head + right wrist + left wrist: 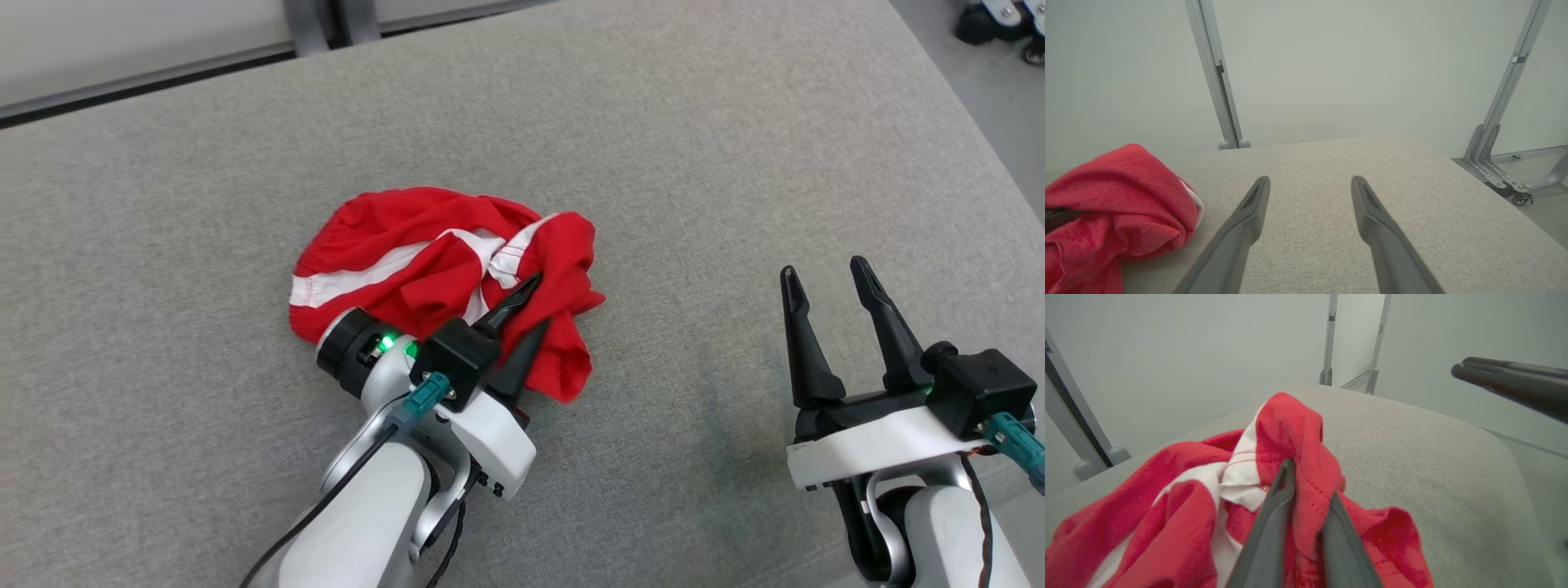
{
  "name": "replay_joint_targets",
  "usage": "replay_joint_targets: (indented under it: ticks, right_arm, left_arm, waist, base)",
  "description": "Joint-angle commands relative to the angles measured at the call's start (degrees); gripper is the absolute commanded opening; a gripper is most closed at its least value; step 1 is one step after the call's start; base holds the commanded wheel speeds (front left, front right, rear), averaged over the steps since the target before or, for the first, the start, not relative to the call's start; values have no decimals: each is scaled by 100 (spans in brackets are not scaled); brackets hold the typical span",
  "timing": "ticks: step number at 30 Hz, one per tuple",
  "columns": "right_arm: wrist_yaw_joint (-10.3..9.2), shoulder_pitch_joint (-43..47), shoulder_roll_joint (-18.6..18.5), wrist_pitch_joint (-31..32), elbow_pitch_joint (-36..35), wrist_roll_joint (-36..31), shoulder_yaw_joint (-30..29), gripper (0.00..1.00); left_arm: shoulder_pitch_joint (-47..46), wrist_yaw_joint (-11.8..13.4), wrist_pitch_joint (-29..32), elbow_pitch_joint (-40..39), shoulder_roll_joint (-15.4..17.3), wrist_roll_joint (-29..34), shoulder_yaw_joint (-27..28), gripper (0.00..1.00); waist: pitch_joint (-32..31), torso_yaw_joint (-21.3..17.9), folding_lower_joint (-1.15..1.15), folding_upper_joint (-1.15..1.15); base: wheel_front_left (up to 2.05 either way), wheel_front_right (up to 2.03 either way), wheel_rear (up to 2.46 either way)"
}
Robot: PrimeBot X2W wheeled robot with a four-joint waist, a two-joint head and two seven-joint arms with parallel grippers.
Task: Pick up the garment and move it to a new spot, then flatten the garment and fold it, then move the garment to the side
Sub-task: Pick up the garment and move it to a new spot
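While you look down from the head camera, the garment (408,245) lies crumpled in a loose heap near the middle of the grey padded surface (694,163), red cloth with a white band running across its folds. Your left gripper (542,300) reaches into the heap's right side from below, and its two dark fingers stand close together with a fold of red cloth caught between them. From the left wrist camera you can see that fold rising in the narrow gap, the stitched hem pressed against the inner face of one of the fingers (1278,514), with a bit of the white band just to the left of it. The rest of the cloth slumps on the surface around and below the fingers. Your right gripper (823,265) hangs well apart from the heap, off to the right over bare grey fabric, its fingers spread wide and holding nothing. From the right wrist camera the heap's edge sits at the far left, clear of both fingers. Beyond the far edge of the surface stand grey metal posts (1218,81) against a pale wall.
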Motion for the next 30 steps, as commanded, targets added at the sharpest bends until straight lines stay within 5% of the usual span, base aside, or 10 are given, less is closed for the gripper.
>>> replay_joint_targets:
  ticks: [1,10,22,30]
  right_arm:
    - [0,-44,3,-64,36,37,-4,100]
    - [0,-84,15,-54,127,-90,-31,100]
    - [0,118,-124,240,-27,-167,-88,100]
    - [0,373,-186,372,-120,-183,-169,100]
  left_arm:
    - [-117,-37,-91,106,25,-17,-49,100]
    - [93,3,-549,244,69,-221,-70,100]
    - [754,737,-849,-44,371,-750,894,100]
    - [1236,969,-922,-153,703,-1102,1472,100]
  waist:
    - [141,-118,0,0]
    - [-181,452,0,0]
    - [-737,1477,0,0]
    - [-1039,1811,0,0]
  base:
    - [0,0,0]
    - [0,0,0]
    - [0,0,0]
    - [0,0,0]
